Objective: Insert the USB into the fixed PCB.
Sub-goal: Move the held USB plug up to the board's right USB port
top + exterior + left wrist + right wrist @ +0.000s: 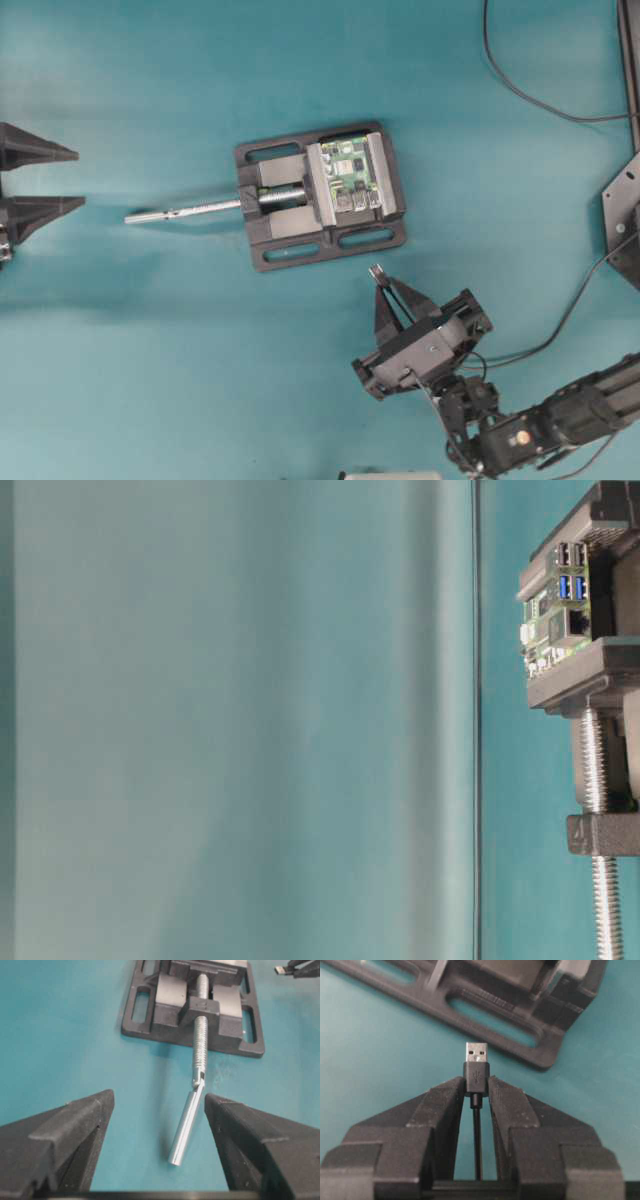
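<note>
Step in hand: carrying the plug toward the board; insertion not yet begun, judged from the gap between them.

Right gripper [476, 1091]: black two-finger jaw, clamped on the USB [476, 1067], a small dark plug with a silvery metal tip on a thin black cable. The fingers [442, 1105] pinch the dark body from both sides; the metal tip projects clear of the fingertips, and the cable runs back between them toward the wrist.

USB position: in the overhead view the plug [377, 272] sits just off the near edge of the black vise [320, 195], pointing roughly at it but not touching.

Fixed PCB [352, 172]: small green rectangular circuit board with silver ports, held between the vise jaws at the far end from the silver screw rod [185, 211]. The table-level view shows stacked ports on one board edge [570, 570] (two blue-lined, two grey above).

Left gripper [22, 180]: black fingers spread wide, holding nothing, parked well apart from the vise; its wrist view looks along the screw rod [192, 1110].

How to do it well: square the metal tip to the chosen port, match its height, check the plug's orientation (logo side is up in the wrist view), then push straight along the port axis. A skewed approach would likely jam on the port rim or twist the plug in the grip.

Risk: the trailing cable could tug the plug off line.
</note>
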Available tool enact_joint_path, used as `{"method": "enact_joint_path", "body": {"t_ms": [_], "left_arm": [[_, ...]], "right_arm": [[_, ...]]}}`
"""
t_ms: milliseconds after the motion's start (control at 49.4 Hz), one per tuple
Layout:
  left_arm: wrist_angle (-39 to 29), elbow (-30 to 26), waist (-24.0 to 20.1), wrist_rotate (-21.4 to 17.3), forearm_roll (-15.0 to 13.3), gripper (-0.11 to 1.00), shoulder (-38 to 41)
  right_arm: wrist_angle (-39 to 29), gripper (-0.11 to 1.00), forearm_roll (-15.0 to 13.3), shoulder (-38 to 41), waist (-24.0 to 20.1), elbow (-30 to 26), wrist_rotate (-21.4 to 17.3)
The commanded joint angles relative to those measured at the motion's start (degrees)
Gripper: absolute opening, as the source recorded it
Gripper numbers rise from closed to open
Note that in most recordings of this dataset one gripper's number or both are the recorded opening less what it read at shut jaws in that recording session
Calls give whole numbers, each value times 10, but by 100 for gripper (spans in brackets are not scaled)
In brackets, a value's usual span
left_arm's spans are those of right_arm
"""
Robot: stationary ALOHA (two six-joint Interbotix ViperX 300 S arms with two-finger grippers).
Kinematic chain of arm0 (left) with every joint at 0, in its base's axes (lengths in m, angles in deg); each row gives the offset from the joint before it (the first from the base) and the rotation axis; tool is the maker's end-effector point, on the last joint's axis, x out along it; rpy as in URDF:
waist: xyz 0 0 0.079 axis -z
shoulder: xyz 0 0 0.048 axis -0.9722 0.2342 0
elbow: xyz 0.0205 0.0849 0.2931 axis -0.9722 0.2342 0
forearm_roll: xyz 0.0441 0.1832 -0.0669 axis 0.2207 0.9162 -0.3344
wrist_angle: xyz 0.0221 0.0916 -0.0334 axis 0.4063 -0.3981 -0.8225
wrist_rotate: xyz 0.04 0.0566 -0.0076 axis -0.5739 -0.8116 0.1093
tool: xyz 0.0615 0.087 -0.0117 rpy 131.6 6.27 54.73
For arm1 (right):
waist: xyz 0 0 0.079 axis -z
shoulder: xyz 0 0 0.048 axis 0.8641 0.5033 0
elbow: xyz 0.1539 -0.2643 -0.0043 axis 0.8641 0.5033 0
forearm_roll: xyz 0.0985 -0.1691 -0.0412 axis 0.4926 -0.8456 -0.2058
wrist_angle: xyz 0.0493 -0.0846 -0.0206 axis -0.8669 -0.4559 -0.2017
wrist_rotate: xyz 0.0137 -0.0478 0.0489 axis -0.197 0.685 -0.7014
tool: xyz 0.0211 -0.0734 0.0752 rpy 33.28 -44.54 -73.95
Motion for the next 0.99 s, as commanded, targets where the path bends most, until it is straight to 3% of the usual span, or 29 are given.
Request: {"method": "enact_joint_path", "body": {"t_ms": [0,466,972], "left_arm": [[4,-7,-1,6,3,89,4],[4,-7,-2,6,3,89,4],[5,-6,-1,6,3,89,4]], "right_arm": [[32,21,11,1,2,-21,-8],[83,21,21,13,4,-35,-72],[105,21,33,0,45,-66,-79]]}}
